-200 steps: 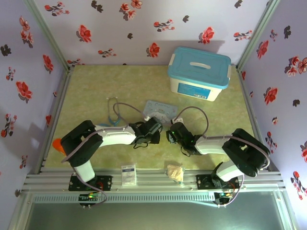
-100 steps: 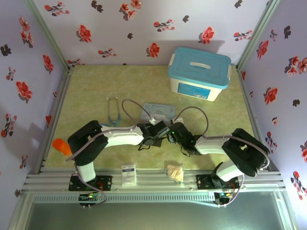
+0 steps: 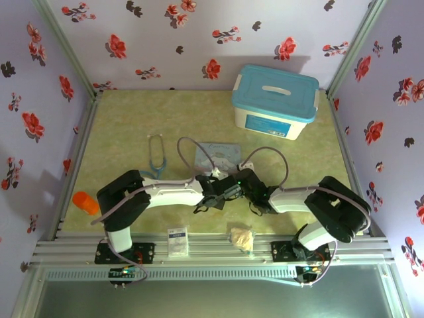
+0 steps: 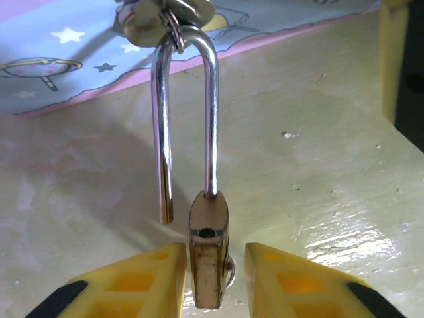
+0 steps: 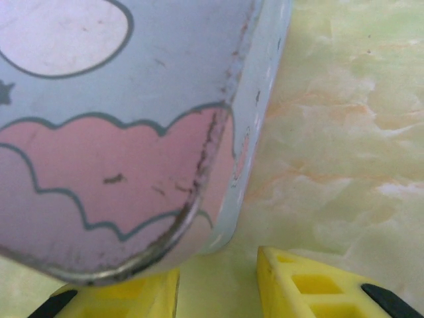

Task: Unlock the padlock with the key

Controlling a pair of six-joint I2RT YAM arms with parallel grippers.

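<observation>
In the left wrist view the brass padlock [image 4: 209,255] stands edge-on between my left gripper's [image 4: 213,281] yellow fingers. The left finger touches its body, while a gap separates it from the right finger, so the gripper is open. The silver shackle [image 4: 185,99] is swung out: one leg ends free beside the body, and the empty hole shows on top. Silvery key pieces on a ring [image 4: 162,13] hang at the shackle's bend. My right gripper [image 5: 218,291] is open with nothing between its fingers, just under a corner of the pastel cartoon tin [image 5: 112,132]. Both grippers meet mid-table [image 3: 228,189].
A white box with a teal lid [image 3: 275,99] stands at the back right. A stethoscope [image 3: 156,154] lies left of the tin [image 3: 220,154]. An orange object [image 3: 85,201] sits at the left edge, with a tan wad [image 3: 242,237] and a white card [image 3: 177,242] on the front rail.
The left arm has reached to the right, bringing its gripper up against the right gripper near the tin. The right arm has barely moved.
</observation>
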